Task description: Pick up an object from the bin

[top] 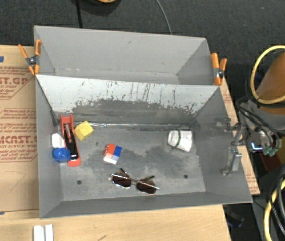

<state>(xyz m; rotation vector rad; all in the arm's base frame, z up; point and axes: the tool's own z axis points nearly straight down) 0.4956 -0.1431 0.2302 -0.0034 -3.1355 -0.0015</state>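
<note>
- Sunglasses [133, 182] with dark lenses lie open on the front of the floor of the grey metal bin [132, 54], closest to the viewer and apart from everything else.
- Just behind them, left of centre, sits a small block [112, 153] banded red, blue and white.
- At the left side a loose cluster gathers. A red-and-black tool [69, 139] lies lengthwise, with a blue piece [59, 155] and a white piece [57, 140] pressed against its left flank. A yellow block [84, 130] rests just beside its upper end.
- Right of centre, alone on the bare floor, lies a white cup-like object [180, 140] – the loose item nearest the claw, though well apart from it.
- The claw [229, 164] hangs over the bin's sloping right wall, clear of the flat floor and above none of the loose items. Whether it is set wide or narrow cannot be told from this angle, and nothing can be seen in its grip.
- Behind it, the arm [263, 139] reaches in from the right, trailing dark cables.
</note>
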